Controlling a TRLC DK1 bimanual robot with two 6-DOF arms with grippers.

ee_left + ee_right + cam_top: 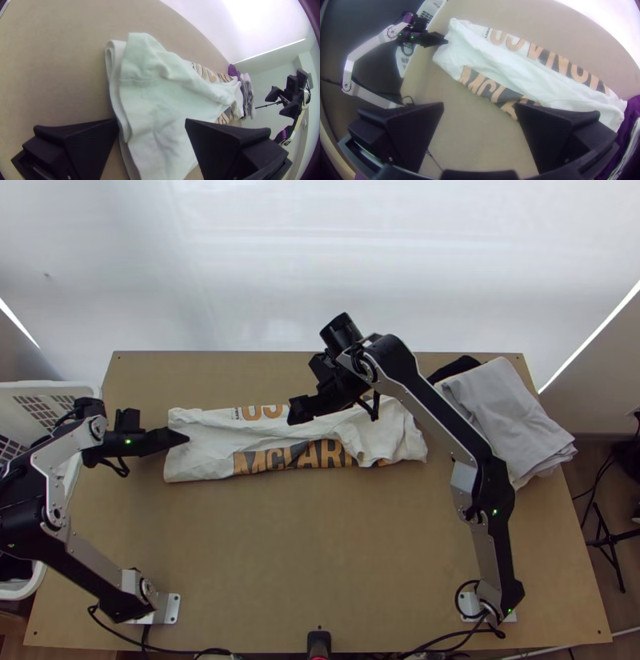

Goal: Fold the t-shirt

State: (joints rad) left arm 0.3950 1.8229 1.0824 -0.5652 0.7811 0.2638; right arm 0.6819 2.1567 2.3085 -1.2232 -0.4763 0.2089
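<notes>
Lying in a strip toward 12 o'clock on the table (320,556), shirt (206,456) awaits an end fold, presumably why left gripper (151,120) stands spread at its 9 o'clock; right gripper (480,104), also spread, hangs above mid-strip.

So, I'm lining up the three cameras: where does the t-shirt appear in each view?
Top view: the t-shirt lies across the table's far half.
Left wrist view: between the left fingers, running away from them.
Right wrist view: past the right fingers, stretching toward the dark cloth.
Shared landmark: that dark cloth, near one end of the t-shirt.
</notes>
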